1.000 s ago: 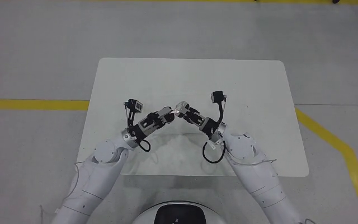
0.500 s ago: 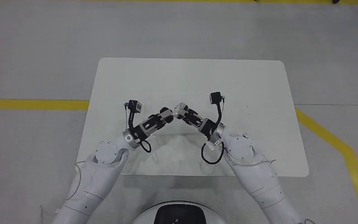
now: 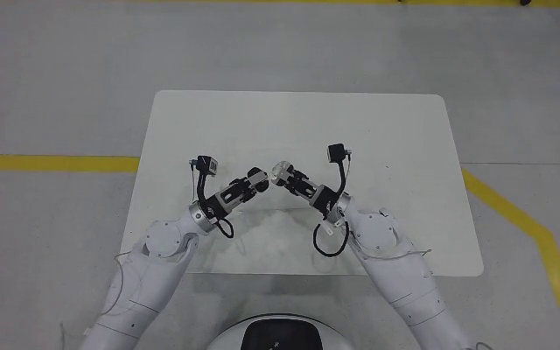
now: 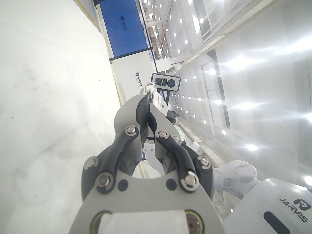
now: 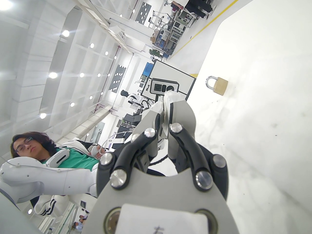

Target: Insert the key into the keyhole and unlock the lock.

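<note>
A brass padlock [image 5: 220, 85] with its steel shackle closed lies flat on the white table [image 5: 263, 57], a little beyond my right gripper [image 5: 168, 99]. That gripper is shut on a small pale thing at its tips, the key as far as I can tell. In the top view both grippers hover over the table's middle, tips nearly meeting: the right gripper [image 3: 279, 169] faces the left gripper [image 3: 257, 178] across a small gap. My left gripper [image 4: 147, 96] is shut, its black pads pressed together with nothing visible between them.
The white table [image 3: 394, 131] extends bare on all sides of the two arms. A yellow floor line [image 3: 61, 163] runs past the table's left side.
The left gripper has drawn back slightly from the right gripper's tips, opening a small gap between them. The right arm has barely moved.
</note>
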Motion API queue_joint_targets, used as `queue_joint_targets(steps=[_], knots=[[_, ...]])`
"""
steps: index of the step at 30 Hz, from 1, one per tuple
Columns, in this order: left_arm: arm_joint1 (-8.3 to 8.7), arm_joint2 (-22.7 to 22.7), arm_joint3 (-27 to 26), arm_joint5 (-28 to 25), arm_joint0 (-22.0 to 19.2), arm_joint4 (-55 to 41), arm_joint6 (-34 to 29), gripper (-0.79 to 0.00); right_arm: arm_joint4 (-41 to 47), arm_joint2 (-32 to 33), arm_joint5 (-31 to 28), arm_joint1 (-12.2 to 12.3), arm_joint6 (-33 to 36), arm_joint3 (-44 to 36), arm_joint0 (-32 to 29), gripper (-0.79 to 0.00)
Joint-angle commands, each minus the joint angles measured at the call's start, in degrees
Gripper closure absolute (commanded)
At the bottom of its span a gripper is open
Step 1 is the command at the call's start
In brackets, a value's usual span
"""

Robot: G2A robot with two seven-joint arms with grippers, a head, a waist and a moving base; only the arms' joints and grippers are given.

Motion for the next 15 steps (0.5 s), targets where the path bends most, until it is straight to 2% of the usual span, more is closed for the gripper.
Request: queue_joint_targets(steps=[1, 8, 9, 10, 11, 13, 15], knots=[[0.03, -0.1, 0.1, 0.0, 0.0, -0.3, -0.4, 0.000, 0.0, 0.0, 0.0, 0.0, -0.1, 0.0, 0.0, 0.000], [0.15, -0.8, 0.9, 0.0, -0.4, -1.2, -1.4, 0.000, 0.4, 0.3, 0.0, 0.0, -0.3, -0.2, -0.1, 0.000], [0.18, -0.8, 1.0, 0.0, -0.4, -1.4, -1.8, 0.000, 0.3, 0.3, 0.0, 0.0, -0.2, -0.3, -0.2, -0.068], [0.21, -0.9, 1.0, 0.0, -0.5, -1.5, -2.1, 0.000, 0.3, 0.2, 0.1, 0.0, -0.1, -0.3, -0.2, -0.274], [0.23, -0.9, 1.1, 0.0, -0.5, -1.5, -2.3, 0.000, 0.5, 0.2, 0.1, -0.1, 0.1, -0.3, -0.3, -0.376], [0.33, -1.3, 1.1, -0.2, -0.5, -1.8, -2.9, 0.000, 0.7, 0.1, 0.2, 0.0, 0.6, -0.3, -0.3, -0.459], [0.49, -1.9, 1.0, -0.4, -0.7, -2.0, -3.9, 0.000, 0.6, 0.2, 0.4, 0.0, 1.9, -0.3, -0.2, -0.585]])
